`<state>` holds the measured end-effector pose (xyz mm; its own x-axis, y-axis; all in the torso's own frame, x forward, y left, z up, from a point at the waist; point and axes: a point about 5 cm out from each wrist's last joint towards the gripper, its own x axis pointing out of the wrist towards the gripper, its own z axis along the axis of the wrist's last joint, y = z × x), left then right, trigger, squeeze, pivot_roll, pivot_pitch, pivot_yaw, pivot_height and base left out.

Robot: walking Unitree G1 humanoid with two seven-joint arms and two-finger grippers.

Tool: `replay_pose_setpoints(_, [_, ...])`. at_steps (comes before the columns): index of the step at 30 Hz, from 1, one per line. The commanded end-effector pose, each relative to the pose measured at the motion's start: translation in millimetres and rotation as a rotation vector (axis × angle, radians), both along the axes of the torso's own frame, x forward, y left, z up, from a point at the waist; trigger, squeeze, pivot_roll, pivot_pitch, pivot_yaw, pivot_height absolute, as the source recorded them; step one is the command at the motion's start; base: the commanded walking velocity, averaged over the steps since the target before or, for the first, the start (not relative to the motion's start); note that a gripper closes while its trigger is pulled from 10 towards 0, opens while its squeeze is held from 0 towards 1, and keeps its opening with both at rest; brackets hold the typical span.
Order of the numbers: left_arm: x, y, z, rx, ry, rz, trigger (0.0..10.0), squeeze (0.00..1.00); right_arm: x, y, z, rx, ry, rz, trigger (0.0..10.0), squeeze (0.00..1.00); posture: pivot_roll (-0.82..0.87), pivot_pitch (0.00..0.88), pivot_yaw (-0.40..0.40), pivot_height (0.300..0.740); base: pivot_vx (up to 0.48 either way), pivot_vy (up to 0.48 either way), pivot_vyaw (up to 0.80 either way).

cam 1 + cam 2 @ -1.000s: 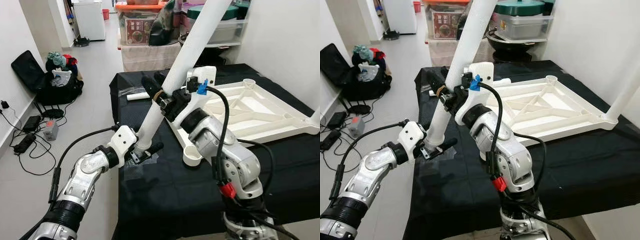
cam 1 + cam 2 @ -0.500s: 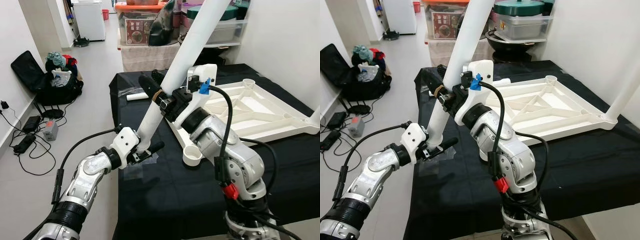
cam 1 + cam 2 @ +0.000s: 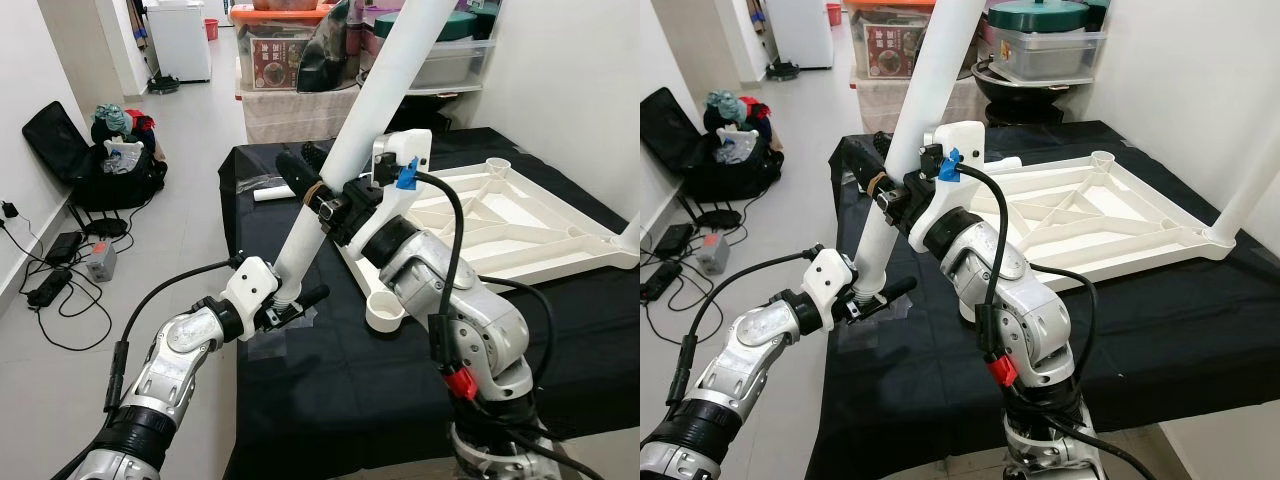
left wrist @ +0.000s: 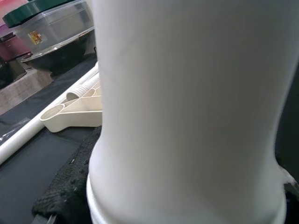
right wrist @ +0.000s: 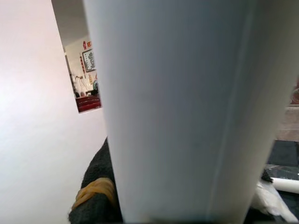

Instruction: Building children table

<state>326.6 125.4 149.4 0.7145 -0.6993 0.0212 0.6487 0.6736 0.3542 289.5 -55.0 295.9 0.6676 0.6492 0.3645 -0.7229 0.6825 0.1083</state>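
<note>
A long white table leg [image 3: 345, 160] leans from the lower left up to the upper right, above the black-covered table [image 3: 330, 400]. My left gripper [image 3: 292, 303] is shut on the leg's ribbed lower end. Higher up, my right gripper [image 3: 312, 190] is shut around the leg's middle. The white tabletop [image 3: 500, 225] lies upside down on the black cloth to the right, with an empty round corner socket [image 3: 385, 311] near my left gripper. In both wrist views the leg [image 4: 187, 112] [image 5: 177, 107] is close against the camera.
A long white tube [image 3: 275, 192] lies at the table's far left corner. Another white leg [image 3: 1250, 185] stands in the tabletop's right corner. Storage boxes [image 3: 285, 50] sit on a shelf behind. A black bag [image 3: 110, 160] and cables [image 3: 60, 260] are on the floor at left.
The leg's lower end and my left gripper have barely moved. My right gripper stays clamped at the same spot on the leg.
</note>
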Motion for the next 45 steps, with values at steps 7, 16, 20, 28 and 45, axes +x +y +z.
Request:
replay_pose_setpoints(7, [-0.8, -3.0, -0.8, 0.006, -0.004, -0.009, 10.0, 0.00, -0.6, 2.8, -9.6, 0.020, 0.052, 0.020, 10.0, 1.00, 0.02, 0.000, -0.038, 0.740, 0.000, 0.000, 0.00])
replay_pose_setpoints(16, [-4.6, -13.4, 2.8, -0.008, -0.005, -0.090, 10.0, 0.00, 1.0, -0.7, -21.7, 0.050, 0.081, -0.020, 10.0, 0.00, 0.01, 0.000, -0.019, 0.740, 0.000, 0.000, 0.00])
replay_pose_setpoints(20, [-4.8, -18.8, 6.6, -0.015, -0.011, -0.123, 10.0, 0.00, 2.5, -2.3, -31.1, 0.061, 0.098, -0.036, 10.0, 0.00, 0.01, 0.000, -0.015, 0.740, 0.000, 0.000, 0.00])
replay_pose_setpoints(28, [-5.1, -24.9, 7.6, -0.020, -0.011, -0.145, 10.0, 0.00, 4.1, -1.6, -42.8, 0.094, 0.147, -0.052, 10.0, 0.00, 0.01, 0.000, -0.004, 0.740, 0.000, 0.000, 0.00])
replay_pose_setpoints(45, [-5.3, -26.9, 2.1, -0.020, 0.008, -0.160, 10.0, 0.00, 0.6, -4.3, -51.7, 0.109, 0.136, -0.069, 0.0, 0.00, -0.14, 0.000, 0.062, 0.740, 0.000, 0.000, 0.00])
